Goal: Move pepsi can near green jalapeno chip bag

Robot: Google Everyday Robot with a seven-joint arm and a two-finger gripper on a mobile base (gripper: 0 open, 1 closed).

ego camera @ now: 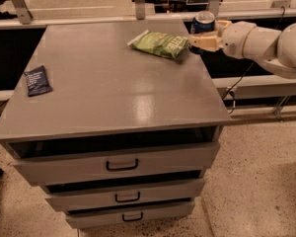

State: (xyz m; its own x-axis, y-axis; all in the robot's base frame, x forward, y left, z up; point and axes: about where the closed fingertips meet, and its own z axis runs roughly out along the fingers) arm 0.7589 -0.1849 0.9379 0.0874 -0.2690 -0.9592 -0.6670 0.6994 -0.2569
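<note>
The pepsi can (pixel 203 22), dark blue with a silver top, is held upright in my gripper (pixel 202 37) at the cabinet top's far right edge. The gripper is shut on the can, with tan fingers (pixel 207 42) around its lower half. The can is just right of the green jalapeno chip bag (pixel 159 44), which lies flat on the far right part of the top. My white arm (pixel 266 41) reaches in from the right.
A flat dark navy packet (pixel 37 80) lies near the left edge of the grey cabinet top (pixel 113 90). Several drawers (pixel 122 164) are below the front edge. A rail and metal posts (pixel 139 1) run behind the cabinet.
</note>
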